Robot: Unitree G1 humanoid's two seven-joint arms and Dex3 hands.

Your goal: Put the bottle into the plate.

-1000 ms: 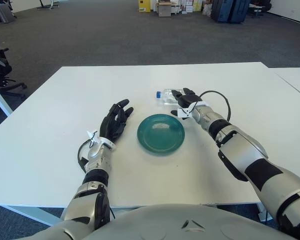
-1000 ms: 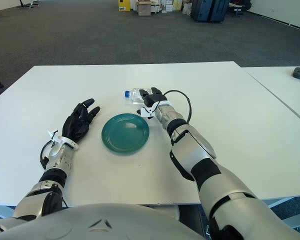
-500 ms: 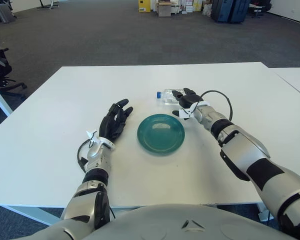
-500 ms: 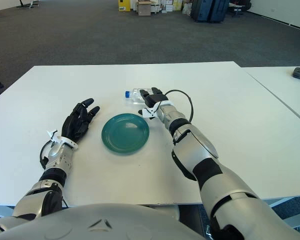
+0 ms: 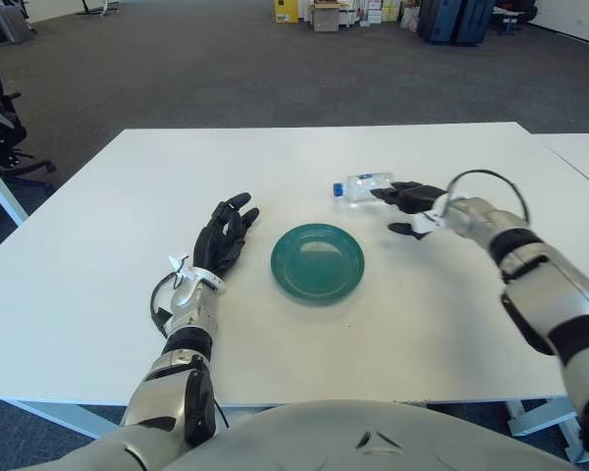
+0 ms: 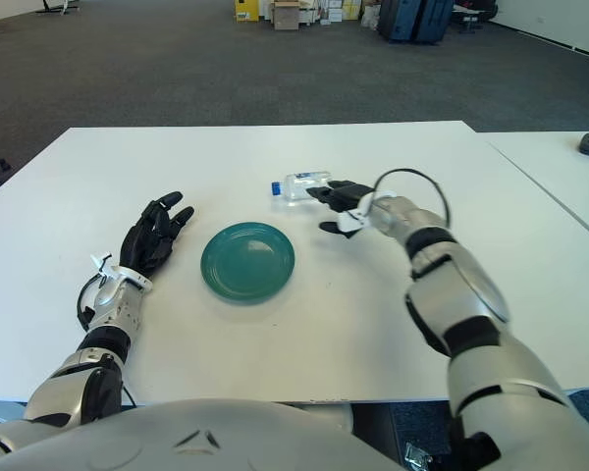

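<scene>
Right hand (image 5: 409,199), fingers spread and empty, now farther right of the shifted bottle (image 5: 362,185).

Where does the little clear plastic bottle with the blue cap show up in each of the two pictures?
Left eye view: the clear plastic bottle with a blue cap lies on its side right of centre, beyond the round green plate.
Right eye view: it lies nearer the centre.
Shared landmark: the green plate, below-left of the bottle in both; the right hand is at its base.
</scene>
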